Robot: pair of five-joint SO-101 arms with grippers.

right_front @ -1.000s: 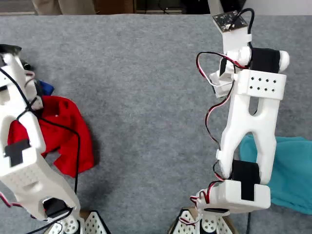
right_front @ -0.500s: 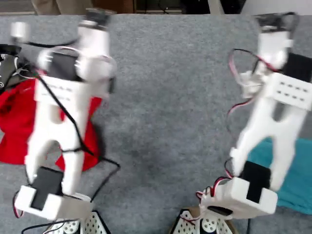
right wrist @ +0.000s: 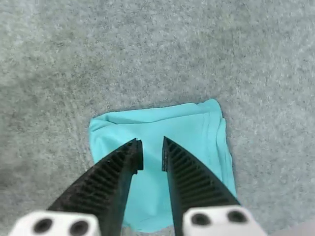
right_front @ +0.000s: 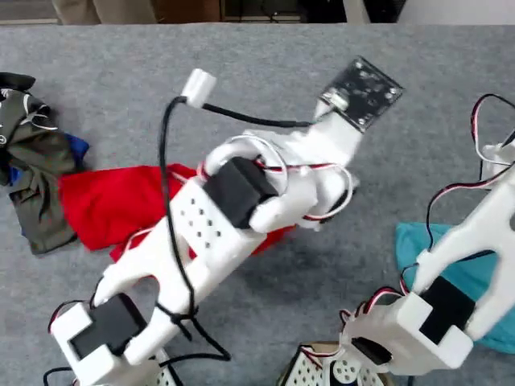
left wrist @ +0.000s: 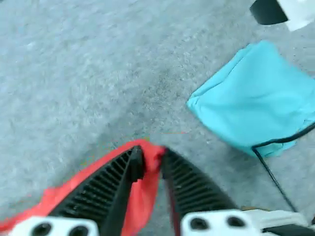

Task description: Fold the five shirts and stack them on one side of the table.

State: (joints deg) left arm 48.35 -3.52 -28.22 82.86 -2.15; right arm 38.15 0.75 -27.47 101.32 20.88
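My left fingers (left wrist: pixel 138 164) clamp an edge of the red shirt (right_front: pixel 105 205), its middle hidden under my arm. My right fingers (right wrist: pixel 137 150) hang slightly apart over the teal shirt (right wrist: pixel 197 137).

Worktop and room edge, non-task items only.
Worktop (right_front: pixel 265 96): grey, felt-like covering with a short fibrous nap, slightly mottled, no seam visible. It runs across the full width of the high view, and the same grey surface lies under both wrist views. Soft darker shadows fall on it near the middle of the high view. Its far edge is a straight line along the top of the high view. Beyond that edge, a narrow strip of room: a brown wooden panel (right_front: pixel 189 10), a dark gap (right_front: pixel 265 10) just beside it, and a pale patch (right_front: pixel 455 10) toward the far corner; detail there too small to tell.
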